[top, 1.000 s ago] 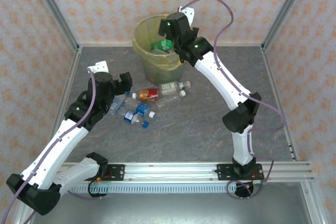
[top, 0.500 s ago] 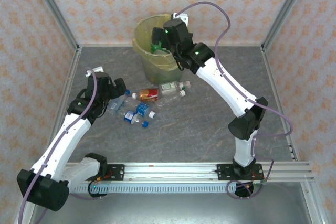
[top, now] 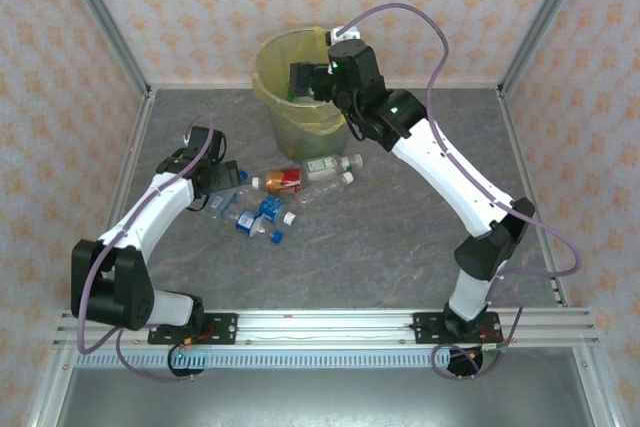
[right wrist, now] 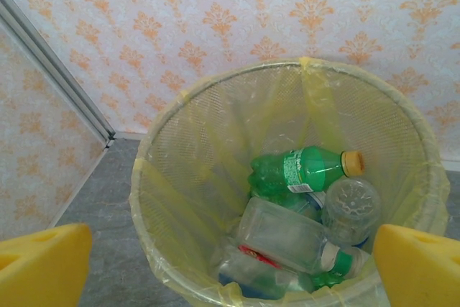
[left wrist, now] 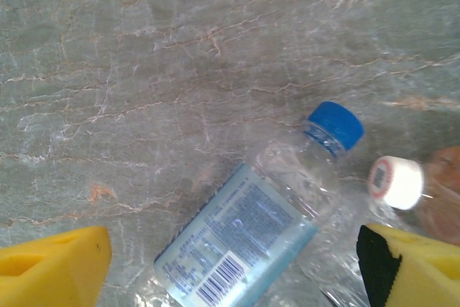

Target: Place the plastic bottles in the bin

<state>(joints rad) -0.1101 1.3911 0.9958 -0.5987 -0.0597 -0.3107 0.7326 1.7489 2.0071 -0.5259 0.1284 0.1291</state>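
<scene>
Grey marbled table (top: 400, 247): right gripper (right wrist: 230, 267) spread wide, empty, above the bin (right wrist: 208, 134); left gripper (left wrist: 230, 267) (also wide) over a blue-capped bottle (left wrist: 259, 228) near the bin.

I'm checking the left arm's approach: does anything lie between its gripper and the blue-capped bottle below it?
Nothing visible does. The blue-capped bottle lies bare on the table between the spread fingers of the left gripper. A white-capped bottle lies close beside one finger and might crowd the grasp.

My pads (right wrist: 39, 264): yellow; bin (right wrist: 201, 141) liner: translucent yellow; green bottle (right wrist: 302, 170) inside, orange cap at its three o'clock; wallpaper (right wrist: 215, 19): orange damask on cream.
</scene>
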